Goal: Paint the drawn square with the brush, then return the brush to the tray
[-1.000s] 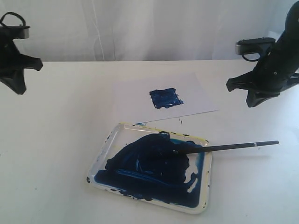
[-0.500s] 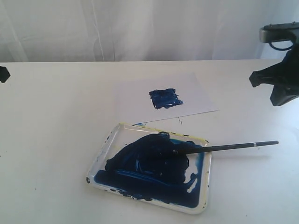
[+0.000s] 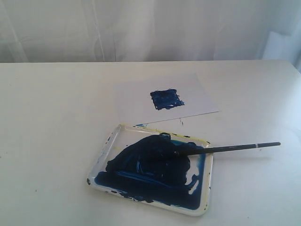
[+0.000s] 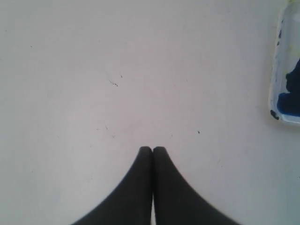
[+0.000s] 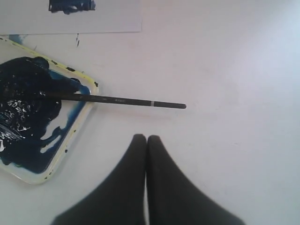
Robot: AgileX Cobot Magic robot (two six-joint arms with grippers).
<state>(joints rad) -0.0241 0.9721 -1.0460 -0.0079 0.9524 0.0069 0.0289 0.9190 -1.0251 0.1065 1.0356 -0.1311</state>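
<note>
Brush (image 3: 225, 149) lies bristles-down in tray (image 3: 116, 141) paint, handle overhanging rim; drawn square (image 3: 166, 99) filled blue. Left gripper (image 4: 152, 149) and right gripper (image 5: 146, 137) both closed, empty. Judged light, stiff, thin, prone to rolling; grip clean handle outside rim.

The tabletop (image 3: 56, 117) is a plain off-white, marked by a few tiny dark specks. The sheet of paper (image 3: 197, 94) is white with a faint grey-blue cast. The drawn square (image 3: 166, 99) is filled with streaky dark blue, lighter in patches. The tray (image 3: 112, 148) is white, with yellowish specks and small dark dots along its rim. Inside it is a broad navy smear, brighter blue at its edges and broken by white gaps. The brush (image 3: 235, 147) has a black handle with one thin pale band, and its tip is dark blue. The left hand (image 4: 152, 149) and the right hand (image 5: 146, 137) are matte black. The curtain (image 3: 141, 28) behind is greyish white.
</note>
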